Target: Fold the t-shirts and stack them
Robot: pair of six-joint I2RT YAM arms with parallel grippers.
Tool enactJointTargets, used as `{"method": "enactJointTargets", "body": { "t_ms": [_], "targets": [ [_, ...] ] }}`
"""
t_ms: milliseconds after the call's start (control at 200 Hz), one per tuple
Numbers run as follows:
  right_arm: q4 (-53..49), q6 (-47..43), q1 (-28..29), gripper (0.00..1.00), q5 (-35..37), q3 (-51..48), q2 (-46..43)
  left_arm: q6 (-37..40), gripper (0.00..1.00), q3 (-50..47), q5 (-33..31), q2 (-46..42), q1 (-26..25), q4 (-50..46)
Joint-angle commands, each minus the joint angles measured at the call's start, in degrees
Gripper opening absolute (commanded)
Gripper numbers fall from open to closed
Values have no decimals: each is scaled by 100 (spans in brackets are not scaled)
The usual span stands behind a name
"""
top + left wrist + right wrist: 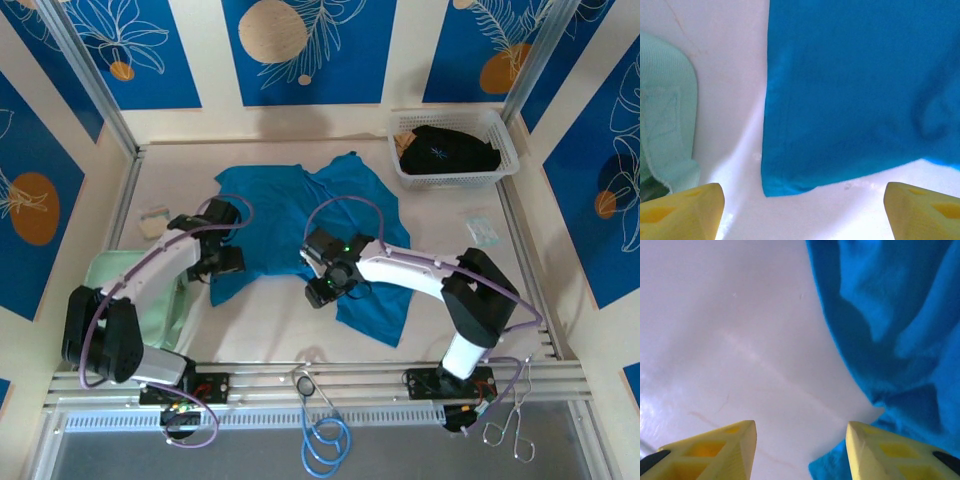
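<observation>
Left tool (801, 186) hangs wide open over the teal-blue t-shirt (290, 215), at its lower left corner. The right tool (800, 423) stands parted, gripping nothing, at that shirt's near edge. The shirt lies spread on the tabletop (270, 325), and beyond its far right the basket (455, 181) holds the black t-shirt (447, 150).

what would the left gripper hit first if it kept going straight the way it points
Probably the bare table, just short of the teal t-shirt's hem, which lies ahead of the left gripper's open fingers. Depth is unclear, so it might clip the hem first.
</observation>
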Motion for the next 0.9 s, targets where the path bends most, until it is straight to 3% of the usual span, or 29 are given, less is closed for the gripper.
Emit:
{"method": "enactJointTargets", "body": {
  "t_ms": [0,425,520,645,896],
  "targets": [
    [379,-67,64,51,482,163,276,32,83,519,-266,457,-5,263],
    [353,-372,4,43,736,942,1546,533,83,2280,-431,2942,29,432],
    [294,-354,-35,30,718,951,1641,589,82,2580,-404,3399,37,410],
    [134,-425,-54,0,699,839,1594,670,81,2878,-459,3841,31,326],
    [-1256,-1409,9,0,-317,467,495,920,81,3249,-823,4207,48,50]
  ]
}}
